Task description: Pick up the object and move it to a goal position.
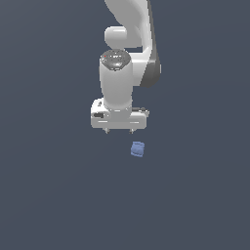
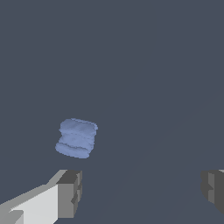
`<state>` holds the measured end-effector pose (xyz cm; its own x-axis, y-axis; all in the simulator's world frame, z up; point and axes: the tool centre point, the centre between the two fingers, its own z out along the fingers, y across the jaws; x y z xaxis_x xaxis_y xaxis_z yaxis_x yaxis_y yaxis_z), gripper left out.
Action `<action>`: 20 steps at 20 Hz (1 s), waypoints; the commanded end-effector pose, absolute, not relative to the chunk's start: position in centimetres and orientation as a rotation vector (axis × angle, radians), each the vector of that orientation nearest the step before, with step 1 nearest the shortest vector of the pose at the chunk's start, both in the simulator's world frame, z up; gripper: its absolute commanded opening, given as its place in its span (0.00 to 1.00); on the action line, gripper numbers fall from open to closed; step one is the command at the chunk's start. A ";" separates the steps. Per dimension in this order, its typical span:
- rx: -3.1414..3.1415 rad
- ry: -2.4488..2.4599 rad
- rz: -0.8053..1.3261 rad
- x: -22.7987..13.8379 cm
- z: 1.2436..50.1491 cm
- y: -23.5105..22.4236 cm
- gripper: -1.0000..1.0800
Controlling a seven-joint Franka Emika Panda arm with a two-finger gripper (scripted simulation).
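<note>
Partly cropped, spread fingers hang apart from the blue block

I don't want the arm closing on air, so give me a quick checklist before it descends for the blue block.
1. Gripper open: ok; in the wrist view the fingers stand wide apart with nothing between them.
2. Blue block free: ok; nothing touches it, and the gripper holds nothing.
3. Block centred between the fingers: not ok; in the wrist view the block sits near one finger, outside the gap.
4. Gripper over the block: not ok; in the exterior view the block lies below it and toward the exterior view's right.
5. Height above the surface: cannot tell.
6. Goal position marked: cannot tell; neither view shows a marker.
</note>
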<state>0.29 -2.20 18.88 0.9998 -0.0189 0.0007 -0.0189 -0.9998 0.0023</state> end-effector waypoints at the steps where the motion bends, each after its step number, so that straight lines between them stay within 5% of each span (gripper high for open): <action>1: 3.139 -0.030 0.001 0.3 18.9 -2.2 0.96; 20: 3.149 -0.066 -0.091 -1.0 16.9 -1.9 0.96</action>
<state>-1.06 -2.18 17.16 0.9976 -0.0365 -0.0585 -0.0371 -0.9993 -0.0087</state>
